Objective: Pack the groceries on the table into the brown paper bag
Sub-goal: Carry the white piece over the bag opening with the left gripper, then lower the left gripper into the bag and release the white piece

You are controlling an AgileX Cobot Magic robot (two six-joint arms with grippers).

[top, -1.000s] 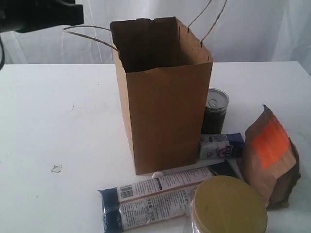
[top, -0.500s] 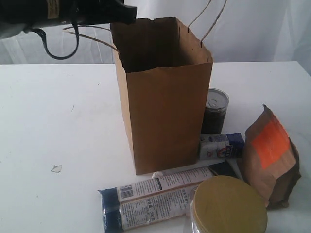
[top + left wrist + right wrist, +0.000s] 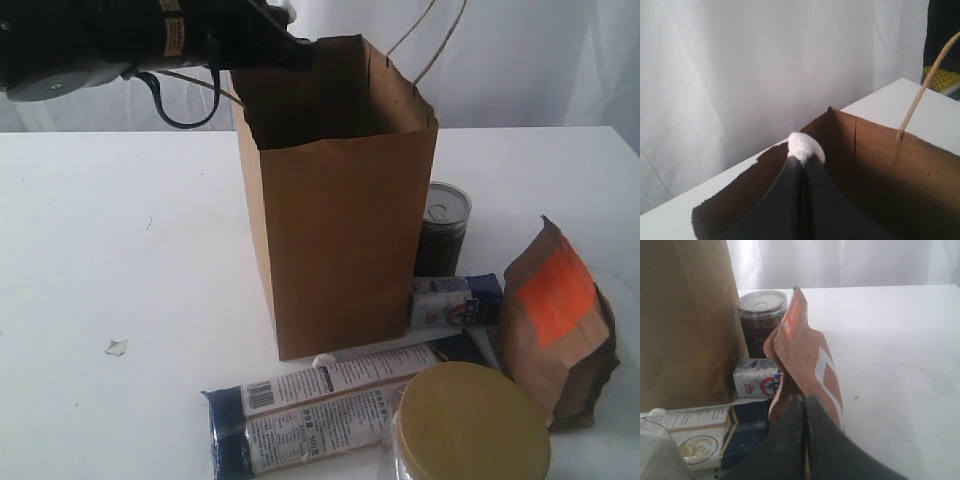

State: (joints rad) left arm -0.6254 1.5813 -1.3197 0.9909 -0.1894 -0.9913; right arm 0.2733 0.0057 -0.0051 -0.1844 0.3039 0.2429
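Brown paper bag point(image 3: 340, 250) upright | left claw point(image 3: 803, 159) pressed together at rim; right claw point(image 3: 801, 402) pressed together

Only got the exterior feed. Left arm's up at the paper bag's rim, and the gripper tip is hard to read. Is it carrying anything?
Observer: In the left wrist view, the left gripper is shut above the open brown paper bag. There's a small white lump at its tips; can't tell what it is.
Operator: Other arm? Not in my feed.
Observer: In the right wrist view, the right gripper is shut and empty, held well above the table, back from the brown pouch with orange label.
Operator: Anything in the bag?
Observer: The left wrist view shows only dark inner walls. The gripper hides the bottom.
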